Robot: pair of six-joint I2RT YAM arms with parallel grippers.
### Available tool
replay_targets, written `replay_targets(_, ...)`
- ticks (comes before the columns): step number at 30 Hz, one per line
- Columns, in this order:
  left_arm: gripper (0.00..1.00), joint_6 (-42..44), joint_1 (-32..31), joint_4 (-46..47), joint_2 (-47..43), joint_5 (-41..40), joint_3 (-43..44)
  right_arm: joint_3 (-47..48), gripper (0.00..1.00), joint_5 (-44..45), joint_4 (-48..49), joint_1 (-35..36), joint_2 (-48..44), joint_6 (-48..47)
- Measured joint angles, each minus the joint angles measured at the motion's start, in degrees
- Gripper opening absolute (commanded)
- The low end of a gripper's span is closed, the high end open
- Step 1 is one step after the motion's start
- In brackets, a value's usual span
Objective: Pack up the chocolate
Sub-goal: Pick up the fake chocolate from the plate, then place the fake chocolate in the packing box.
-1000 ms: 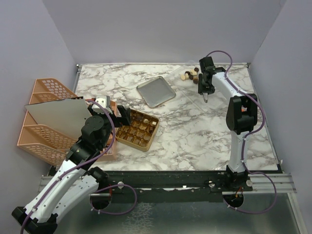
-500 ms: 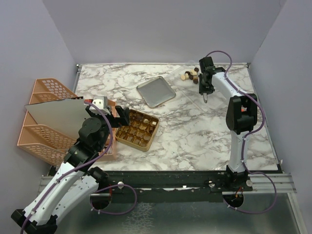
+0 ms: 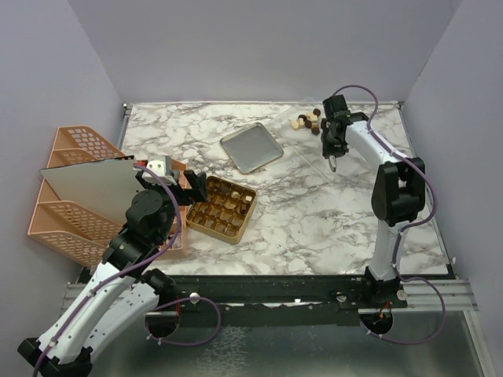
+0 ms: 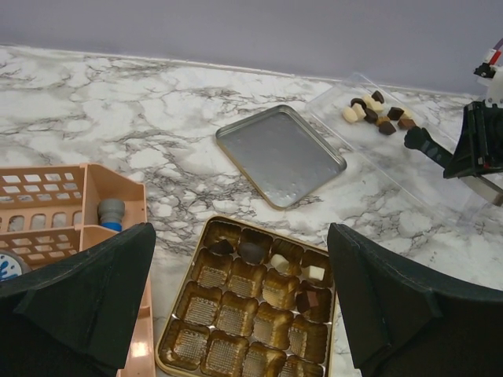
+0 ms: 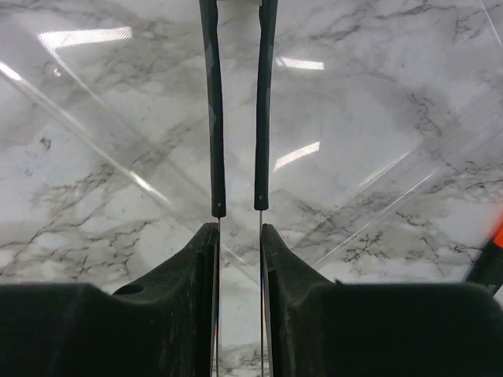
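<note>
Currently logging right gripper (image 5: 240, 210) as pinched to a thin slit, not fully closed, black-tipped tongs between the fingers (image 5: 181, 314), tips down over clear plastic sheet (image 4: 401, 153). Spotting loose chocolate (image 3: 308, 120) in top view at 11 o'clock from it, near but apart: small heap of dark, brown and cream pieces on same sheet. Marking left gripper (image 4: 244, 259) as spread wide, empty, hovering by gold tray (image 4: 206, 314). Counting a few more pieces in tray, far rows only; near compartments bare. Placing silver square lid (image 3: 251, 149) at 1 o'clock from tray, apart from it. Placing peach box (image 4: 118, 196) just beside tray at 9 o'clock, orange file racks (image 3: 78, 141) beyond, at table's left edge.
</note>
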Motion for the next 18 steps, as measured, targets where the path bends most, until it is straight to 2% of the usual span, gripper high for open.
replay_targets(7, 0.99, 0.2, 0.0, 0.0, -1.2, -1.6, -0.2, -4.0, 0.23, -1.0, -0.6, 5.4, -8.2, 0.0)
replay_targets(18, 0.99, 0.5, 0.0, 0.0, -4.5, -5.5, -0.8, -11.5, 0.23, -4.4, -1.0, 22.7, -20.2, 1.8)
